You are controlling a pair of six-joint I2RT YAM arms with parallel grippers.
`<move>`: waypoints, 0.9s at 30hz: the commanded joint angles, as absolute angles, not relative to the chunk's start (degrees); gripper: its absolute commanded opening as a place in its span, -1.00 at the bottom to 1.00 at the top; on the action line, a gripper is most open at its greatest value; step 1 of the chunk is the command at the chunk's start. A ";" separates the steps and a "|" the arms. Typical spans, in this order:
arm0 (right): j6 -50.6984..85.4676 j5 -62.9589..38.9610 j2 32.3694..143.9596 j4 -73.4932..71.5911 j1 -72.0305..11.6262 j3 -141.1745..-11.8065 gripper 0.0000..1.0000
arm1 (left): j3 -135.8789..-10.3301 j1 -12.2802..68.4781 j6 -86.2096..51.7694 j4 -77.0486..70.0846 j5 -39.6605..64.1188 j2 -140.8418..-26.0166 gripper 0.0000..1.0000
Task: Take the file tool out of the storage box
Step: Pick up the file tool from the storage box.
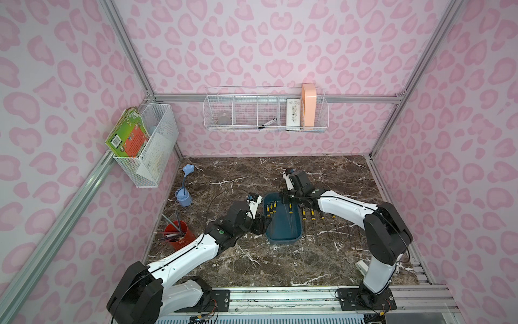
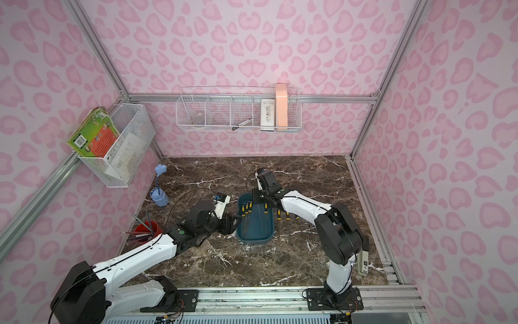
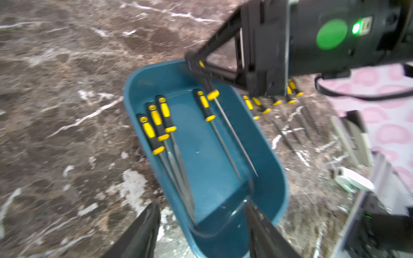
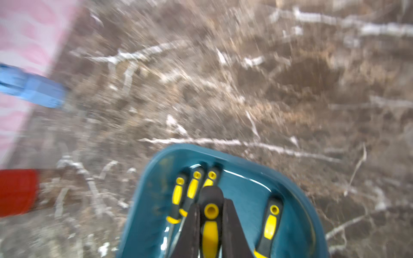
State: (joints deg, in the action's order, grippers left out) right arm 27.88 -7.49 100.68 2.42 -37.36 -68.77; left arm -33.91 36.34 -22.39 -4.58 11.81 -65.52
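Observation:
The storage box (image 1: 283, 240) is a dark teal tub in the middle of the marble table, seen in both top views (image 2: 253, 239). My right gripper (image 4: 211, 203) is over its far end, shut on the black-and-yellow handle of a file tool (image 4: 210, 230). In the left wrist view that file tool (image 3: 232, 134) slants with its handle raised and its tip low inside the box (image 3: 129, 107). Several more files (image 3: 156, 125) lie on the box floor. My left gripper (image 3: 201, 204) is open and straddles the box's near left wall, one finger outside and one inside.
Several files (image 1: 311, 214) lie in a row on the table just right of the box. A red pen pot (image 1: 179, 234) and a blue flower stand (image 1: 183, 197) stand at the left. White wire baskets (image 1: 266, 112) hang on the back and left walls.

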 commanded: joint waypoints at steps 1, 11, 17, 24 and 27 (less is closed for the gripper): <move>27.66 -21.64 95.16 -16.57 -34.42 -62.09 -1.00 | -31.93 36.21 -24.09 -13.73 19.37 -63.37 0.42; 45.70 -41.79 83.35 -55.67 -31.31 -46.26 -1.00 | -24.28 36.71 -33.32 -37.67 27.23 -63.70 0.54; 46.39 -41.13 83.99 -56.56 -36.15 -47.48 -1.00 | -23.79 38.18 -34.27 -46.45 29.76 -67.35 0.48; 49.18 -41.48 86.82 -61.14 -35.93 -47.17 -1.00 | -24.43 38.23 -33.66 -44.78 31.66 -67.32 0.29; 49.60 -41.53 87.44 -61.61 -35.95 -47.46 -1.00 | -24.87 38.23 -34.32 -44.89 32.56 -68.02 0.16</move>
